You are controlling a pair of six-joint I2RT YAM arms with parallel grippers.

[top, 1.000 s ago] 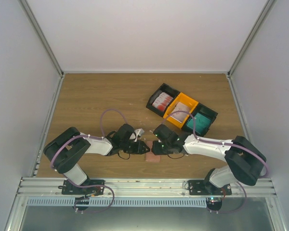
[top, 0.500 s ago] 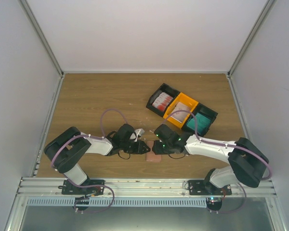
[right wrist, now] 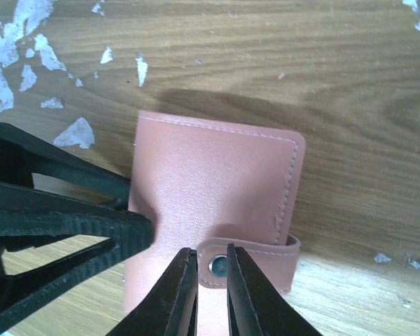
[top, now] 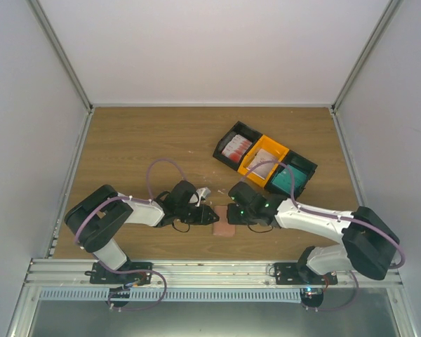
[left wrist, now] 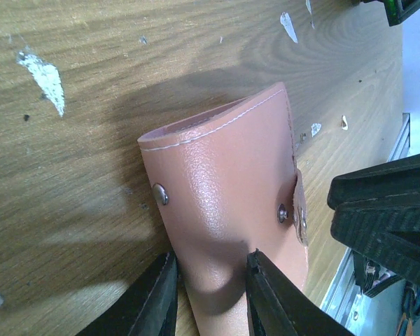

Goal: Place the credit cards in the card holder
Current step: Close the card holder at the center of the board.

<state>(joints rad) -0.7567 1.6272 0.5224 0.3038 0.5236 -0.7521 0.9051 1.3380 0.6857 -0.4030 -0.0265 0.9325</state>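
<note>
The salmon-brown card holder (top: 223,229) lies folded shut on the wood near the front edge. Red-and-white, whitish and teal credit cards (top: 236,147) lie in three adjoining bins (top: 278,142).

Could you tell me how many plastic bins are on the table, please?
3, in a diagonal row: a black bin with red-and-white cards farthest back, an orange bin in the middle, a second black bin with teal cards nearest.

Up close, the card holder (left wrist: 224,203) shows a pebbled leather-look skin with a soft sheen, pale stitching along the edge and shiny metal snap studs (left wrist: 160,194). The bench (left wrist: 70,84) is matt wood grain, chipped to white in spots. The left fingers (right wrist: 63,217) read as ribbed matt black plastic.
</note>
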